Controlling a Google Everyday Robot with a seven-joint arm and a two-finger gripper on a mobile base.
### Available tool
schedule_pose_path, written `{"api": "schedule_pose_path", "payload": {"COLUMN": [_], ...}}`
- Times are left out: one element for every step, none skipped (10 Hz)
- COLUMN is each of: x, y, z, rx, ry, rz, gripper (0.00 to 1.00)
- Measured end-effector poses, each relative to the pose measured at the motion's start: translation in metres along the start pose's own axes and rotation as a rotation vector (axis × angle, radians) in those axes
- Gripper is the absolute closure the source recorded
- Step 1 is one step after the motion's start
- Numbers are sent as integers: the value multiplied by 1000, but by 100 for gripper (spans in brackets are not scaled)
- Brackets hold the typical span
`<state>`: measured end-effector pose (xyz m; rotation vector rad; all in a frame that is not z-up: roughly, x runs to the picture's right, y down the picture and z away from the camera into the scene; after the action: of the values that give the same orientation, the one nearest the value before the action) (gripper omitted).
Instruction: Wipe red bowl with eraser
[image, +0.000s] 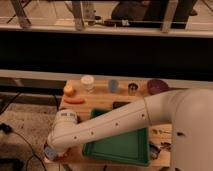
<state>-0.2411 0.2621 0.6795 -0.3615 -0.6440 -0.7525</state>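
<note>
My gripper (50, 152) is at the front left corner of the wooden table (100, 97), at the end of the white arm (115, 125) that reaches across from the right. It is shut on the eraser (49, 151), a small pale-blue block at its tip. Just to the right of it, under the wrist, a sliver of red-orange (63, 154) shows. This is the red bowl, mostly hidden by the arm. The eraser is at the bowl's left edge; I cannot tell if they touch.
A green tray (120, 146) lies at the front middle. Along the back stand an orange fruit (68, 90), a white cup (88, 82), a light-blue cup (114, 86), a metal cup (132, 89) and a purple bowl (157, 86). A carrot (74, 100) and a dark oblong object (121, 105) lie mid-table.
</note>
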Motion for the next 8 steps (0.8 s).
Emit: {"api": "schedule_pose_path", "payload": {"x": [3, 8, 14, 16, 17, 17, 16, 14], "y": [-2, -6, -12, -15, -20, -23, -27, -31], "z": [1, 1, 0, -1, 1, 4, 8, 11], "rx": [0, 2, 5, 7, 10, 13, 17, 21], "ry": [8, 15, 28, 35, 36, 33, 24, 13], "rz": [-7, -13, -26, -37, -47, -55, -64, -72], "gripper": [95, 95, 95, 95, 95, 95, 95, 95]}}
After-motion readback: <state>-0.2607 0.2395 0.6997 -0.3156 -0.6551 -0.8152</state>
